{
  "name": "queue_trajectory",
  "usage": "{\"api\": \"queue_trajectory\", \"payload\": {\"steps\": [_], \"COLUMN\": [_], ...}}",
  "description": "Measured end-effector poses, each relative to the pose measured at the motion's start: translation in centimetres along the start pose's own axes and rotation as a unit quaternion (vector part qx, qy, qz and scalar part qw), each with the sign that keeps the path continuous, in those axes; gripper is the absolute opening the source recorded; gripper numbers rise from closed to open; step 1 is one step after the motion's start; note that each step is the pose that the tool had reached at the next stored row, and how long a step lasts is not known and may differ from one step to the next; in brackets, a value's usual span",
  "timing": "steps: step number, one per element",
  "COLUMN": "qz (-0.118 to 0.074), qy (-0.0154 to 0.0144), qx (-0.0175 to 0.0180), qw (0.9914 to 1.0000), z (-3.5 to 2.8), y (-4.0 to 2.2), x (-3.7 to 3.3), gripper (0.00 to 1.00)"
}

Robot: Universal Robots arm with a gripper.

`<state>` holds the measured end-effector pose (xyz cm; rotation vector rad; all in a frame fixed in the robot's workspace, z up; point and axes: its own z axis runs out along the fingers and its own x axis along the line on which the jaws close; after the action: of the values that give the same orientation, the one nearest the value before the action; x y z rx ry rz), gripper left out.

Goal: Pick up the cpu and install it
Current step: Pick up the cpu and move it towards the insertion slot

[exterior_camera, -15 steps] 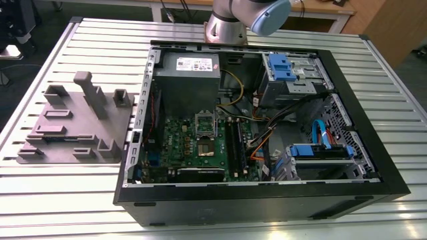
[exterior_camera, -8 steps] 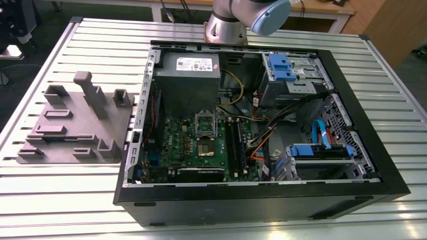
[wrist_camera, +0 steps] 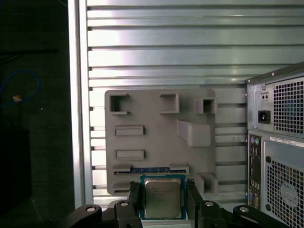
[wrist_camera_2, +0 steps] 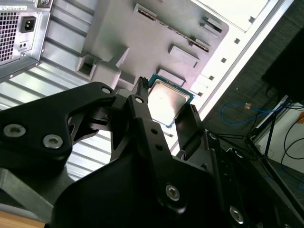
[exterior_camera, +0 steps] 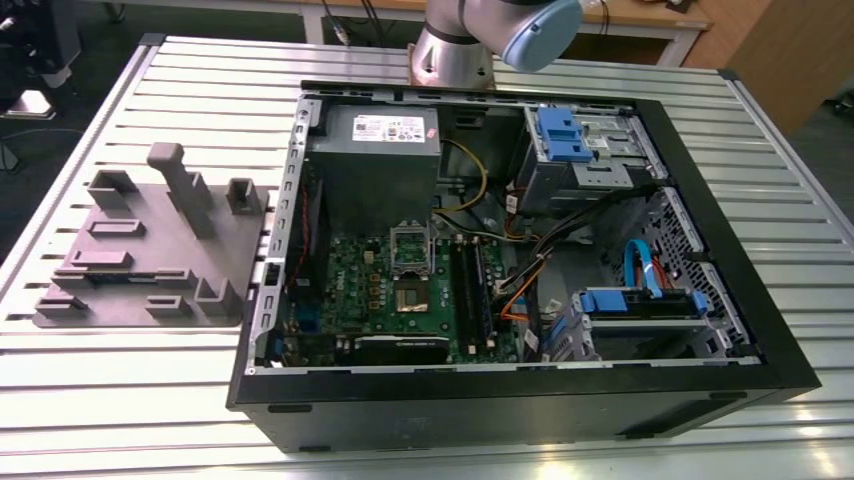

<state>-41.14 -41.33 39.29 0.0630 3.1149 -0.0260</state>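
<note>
Silvery-grey cpu (wrist_camera: 163, 199), metal top up, clamped edgewise in the gripper (wrist_camera: 163, 190).

The cpu (wrist_camera: 163, 198) is a small, flat, square chip with a silvery-grey metal top and a thin green border. It is clamped by two opposite edges between the black fingers (wrist_camera: 134, 194) of the gripper (wrist_camera: 163, 186). In both wrist views its metal top faces the camera, and it sits in front of one edge of the grey tray (wrist_camera: 156, 142).
</note>
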Motion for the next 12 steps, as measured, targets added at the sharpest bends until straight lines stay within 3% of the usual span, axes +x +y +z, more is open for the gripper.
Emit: {"api": "queue_trajectory", "payload": {"steps": [12], "qz": [0.0], "qy": [0.0], "qx": [0.0], "qw": [1.0], "z": [0.01], "y": [0.02], "x": [-0.43], "gripper": [0.47]}}
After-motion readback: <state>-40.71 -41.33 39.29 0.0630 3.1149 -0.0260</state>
